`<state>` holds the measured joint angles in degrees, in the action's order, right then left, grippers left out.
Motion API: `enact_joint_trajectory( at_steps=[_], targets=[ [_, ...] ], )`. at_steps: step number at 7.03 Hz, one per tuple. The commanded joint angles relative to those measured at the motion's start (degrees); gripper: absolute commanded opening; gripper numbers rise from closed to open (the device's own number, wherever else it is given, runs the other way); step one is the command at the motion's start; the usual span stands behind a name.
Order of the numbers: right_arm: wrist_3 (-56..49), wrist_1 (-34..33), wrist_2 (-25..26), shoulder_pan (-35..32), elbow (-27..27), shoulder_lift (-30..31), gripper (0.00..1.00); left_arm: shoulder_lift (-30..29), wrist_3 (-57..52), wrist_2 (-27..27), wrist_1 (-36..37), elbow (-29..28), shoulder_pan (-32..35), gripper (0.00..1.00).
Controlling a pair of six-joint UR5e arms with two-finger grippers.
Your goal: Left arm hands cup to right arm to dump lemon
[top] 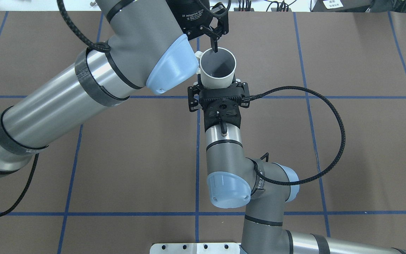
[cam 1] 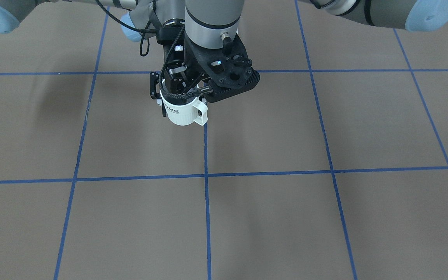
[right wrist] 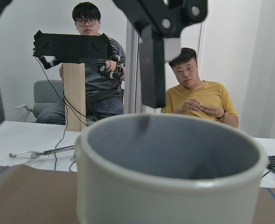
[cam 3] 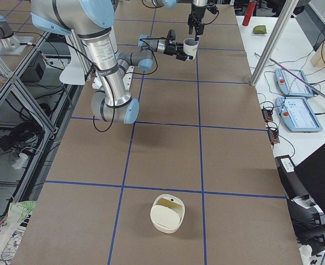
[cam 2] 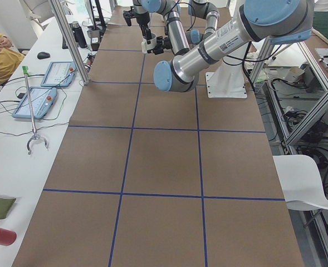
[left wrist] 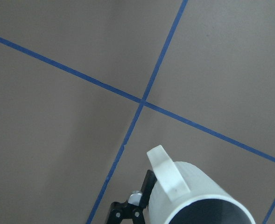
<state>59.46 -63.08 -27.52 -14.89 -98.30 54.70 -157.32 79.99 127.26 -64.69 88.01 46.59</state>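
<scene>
The white cup (top: 218, 68) with black lettering (cam 1: 172, 110) hangs upright in the air over the table's far middle. My right gripper (top: 219, 88) reaches in level and is shut on the cup's sides; one finger (cam 1: 164, 111) lies along its wall. My left gripper (top: 217, 42) points down over the cup and is open. One of its fingers (right wrist: 153, 65) hangs just above the far rim without touching. The cup's handle (left wrist: 167, 172) shows in the left wrist view. The greyish inside (right wrist: 174, 149) shows no lemon; the bottom is hidden.
A cream container (cam 3: 168, 212) stands on the brown table (cam 1: 270, 128) towards the robot's right end. Two seated operators (right wrist: 195, 93) are across the table. Tablets (cam 3: 297, 113) and tools lie on the white side bench.
</scene>
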Motion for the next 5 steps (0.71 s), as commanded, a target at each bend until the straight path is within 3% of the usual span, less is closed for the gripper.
enact_joint_trajectory(
  at_steps=[1,5],
  targets=[
    [-0.04,-0.82,0.01,0.21,-0.75,-0.04,0.17,-0.18,0.00,0.09,2.27,0.31,-0.09,0.80],
    [0.04,-1.00,0.01,0.21,-0.31,-0.04,0.18,-2.20,0.08,1.84,6.24,1.81,-0.09,0.80]
  ],
)
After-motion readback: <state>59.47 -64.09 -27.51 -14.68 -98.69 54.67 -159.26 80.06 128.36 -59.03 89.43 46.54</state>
